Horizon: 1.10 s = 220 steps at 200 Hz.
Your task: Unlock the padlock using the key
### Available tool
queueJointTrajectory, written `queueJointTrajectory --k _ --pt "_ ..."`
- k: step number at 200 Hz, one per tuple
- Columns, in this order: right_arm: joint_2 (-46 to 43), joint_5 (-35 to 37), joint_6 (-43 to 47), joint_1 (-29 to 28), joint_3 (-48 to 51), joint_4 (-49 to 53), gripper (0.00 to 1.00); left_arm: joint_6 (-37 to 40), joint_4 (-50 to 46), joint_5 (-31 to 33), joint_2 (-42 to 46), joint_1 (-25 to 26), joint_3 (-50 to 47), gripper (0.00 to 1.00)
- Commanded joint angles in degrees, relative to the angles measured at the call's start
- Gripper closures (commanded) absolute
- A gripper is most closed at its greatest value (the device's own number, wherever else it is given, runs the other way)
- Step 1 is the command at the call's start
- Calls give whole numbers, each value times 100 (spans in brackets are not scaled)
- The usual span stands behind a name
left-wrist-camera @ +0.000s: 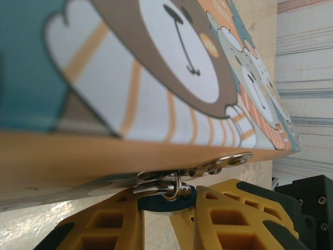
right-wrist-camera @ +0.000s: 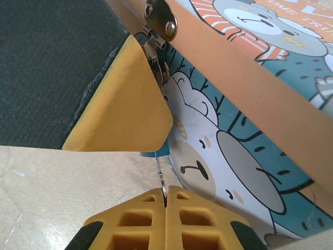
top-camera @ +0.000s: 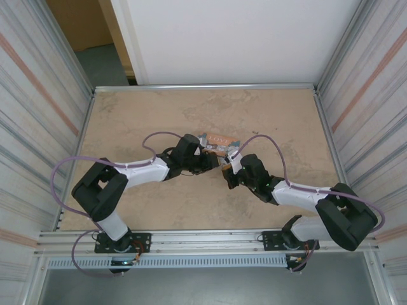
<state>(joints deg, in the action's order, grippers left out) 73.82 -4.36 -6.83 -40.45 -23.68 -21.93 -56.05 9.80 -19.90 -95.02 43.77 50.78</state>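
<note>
A small blue padlock (left-wrist-camera: 160, 204) hangs by its silver shackle (left-wrist-camera: 178, 188) from the metal hasp (left-wrist-camera: 225, 161) of a wooden box (left-wrist-camera: 156, 78) printed with cartoon bears. My left gripper (left-wrist-camera: 169, 201) is shut on the padlock's body, one yellow finger on each side. In the right wrist view the padlock (right-wrist-camera: 155, 152) peeks out below the left arm's yellow finger (right-wrist-camera: 125, 99). The thin silver key (right-wrist-camera: 161, 176) runs up into its underside. My right gripper (right-wrist-camera: 165, 191) is shut on the key's lower end. From above, both grippers (top-camera: 213, 162) (top-camera: 227, 173) meet at the box (top-camera: 219, 141).
The box (right-wrist-camera: 234, 146) stands mid-table on a beige stone-patterned top (top-camera: 146, 114). Pale striped walls (top-camera: 38, 95) close in both sides and a white panel (top-camera: 222, 38) stands behind. Purple cables (top-camera: 159, 135) loop off both arms.
</note>
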Motion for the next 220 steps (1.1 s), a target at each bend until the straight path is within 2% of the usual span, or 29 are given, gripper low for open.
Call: queueJointTrajectory --k 1,86,220 --pt "-34 -42 -10 54 -203 -587 100 -81 125 -236 247 57 108 100" --pt "-183 -637 28 230 -523 -719 100 -221 240 -381 265 61 50 100" --pt "175 -1176 -398 293 -1135 -1390 100 -423 529 -500 199 150 -142 100"
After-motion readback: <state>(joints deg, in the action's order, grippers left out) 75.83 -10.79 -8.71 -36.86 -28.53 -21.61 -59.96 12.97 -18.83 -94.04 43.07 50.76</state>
